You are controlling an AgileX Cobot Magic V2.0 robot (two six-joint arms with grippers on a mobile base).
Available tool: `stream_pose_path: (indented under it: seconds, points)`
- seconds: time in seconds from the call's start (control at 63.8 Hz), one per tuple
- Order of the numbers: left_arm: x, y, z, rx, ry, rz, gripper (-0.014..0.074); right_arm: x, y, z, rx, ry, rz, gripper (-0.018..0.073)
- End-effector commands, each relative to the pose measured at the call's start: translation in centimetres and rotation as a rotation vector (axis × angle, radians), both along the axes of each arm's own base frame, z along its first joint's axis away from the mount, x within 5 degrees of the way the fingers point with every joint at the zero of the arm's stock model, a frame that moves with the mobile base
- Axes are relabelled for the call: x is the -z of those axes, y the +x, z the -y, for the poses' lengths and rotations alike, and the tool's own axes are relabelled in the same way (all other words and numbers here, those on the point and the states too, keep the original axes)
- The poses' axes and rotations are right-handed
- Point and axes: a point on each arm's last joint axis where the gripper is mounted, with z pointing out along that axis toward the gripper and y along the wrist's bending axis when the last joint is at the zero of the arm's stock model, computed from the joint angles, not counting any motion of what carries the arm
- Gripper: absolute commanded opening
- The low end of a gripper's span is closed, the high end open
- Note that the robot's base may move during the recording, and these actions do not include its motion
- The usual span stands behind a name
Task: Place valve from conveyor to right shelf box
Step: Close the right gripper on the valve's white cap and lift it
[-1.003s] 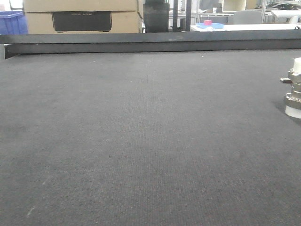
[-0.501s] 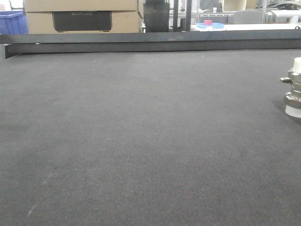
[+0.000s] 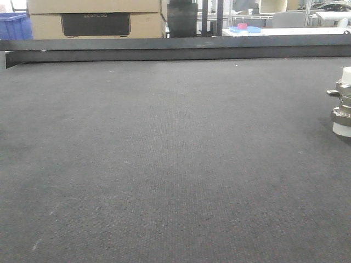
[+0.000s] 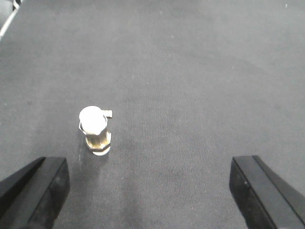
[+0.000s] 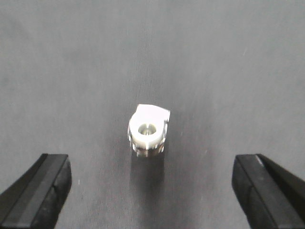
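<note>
- Standing upright on the conveyor (image 3: 164,164), the valve (image 4: 95,131) sits ahead of the left gripper (image 4: 147,191), untouched.
- Left fingers (image 4: 35,191) spread wide, empty.
- Right gripper (image 5: 152,191) likewise spread and empty; white-capped fitting (image 5: 148,131) ahead of it on the conveyor.

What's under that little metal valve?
The valve stands upright on the dark grey conveyor belt, with its lower white cap touching it. Whatever lies beneath the belt is hidden.

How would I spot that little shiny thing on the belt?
Find the wide dark grey conveyor. The valve stands upright on it, at the front view's right edge. It is small silvery metal with hex rings, a side stub and white caps, bright against plain felt.
</note>
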Motion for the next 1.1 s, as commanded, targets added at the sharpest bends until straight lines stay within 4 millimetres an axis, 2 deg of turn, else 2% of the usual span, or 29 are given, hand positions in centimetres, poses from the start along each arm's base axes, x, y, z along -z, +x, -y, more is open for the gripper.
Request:
stream_pose_path:
  seconds: [0.0,0.125,0.313,0.501,0.878,1.081]
  points:
    - [-0.3,0.0,0.1,0.003,-0.008,0.015,0.0579,0.5,1.9,-0.4,-0.020,-0.016,-0.089,0.0570]
    - [-0.3,0.0,0.1,0.003,-0.008,0.015,0.0579,2.5,4.5,-1.2,-0.045,-0.022,-0.169,0.0570]
    - [-0.4,0.0,0.1,0.003,-0.009,0.016,0.0579,7.2,8.1,-1.5,-0.045,-0.033,-0.324,0.0570]
    - [-0.3,0.0,0.1,0.003,-0.008,0.014,0.0579,10.7,10.4,-1.2,-0.029,-0.034,-0.410,0.0570]
    - [-0.3,0.0,0.1,0.003,-0.008,0.014,0.0579,14.5,13.1,-0.9,-0.005,-0.034,-0.428,0.0570]
    - [-0.3,0.0,0.1,0.003,-0.008,0.014,0.0579,14.7,13.6,-0.8,-0.001,-0.035,-0.395,0.0570]
